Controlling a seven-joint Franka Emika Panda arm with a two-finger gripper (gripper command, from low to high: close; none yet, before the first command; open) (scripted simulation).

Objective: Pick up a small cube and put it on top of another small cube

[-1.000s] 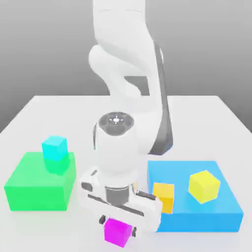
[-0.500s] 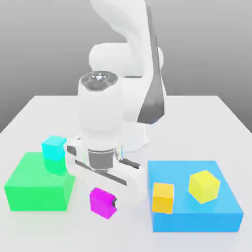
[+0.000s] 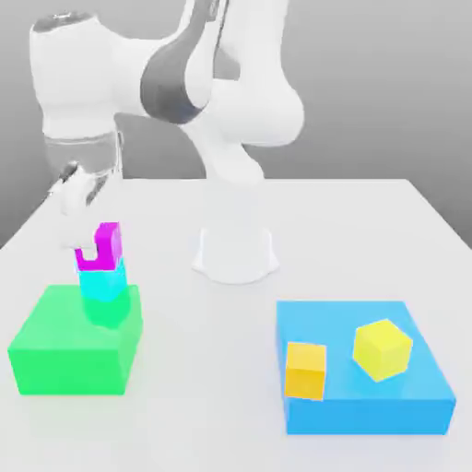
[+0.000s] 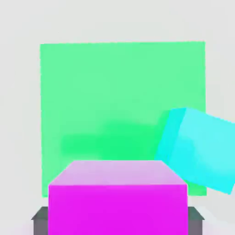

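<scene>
Item: small plain magenta-pink cube (image 3: 101,247), rigid, light, smooth-sided, clamped on opposite flat faces in my gripper (image 3: 92,251), raised just in front of the small cyan-turquoise cube (image 3: 101,284) at the large green block's (image 3: 64,346) one o'clock corner.

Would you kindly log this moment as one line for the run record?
phase: carry | end effector: shut on pink cube | position: above green block, just in front of cyan cube | placed: not yet

A plain white table (image 3: 369,221) under soft, even light, set against a featureless grey backdrop.
</scene>
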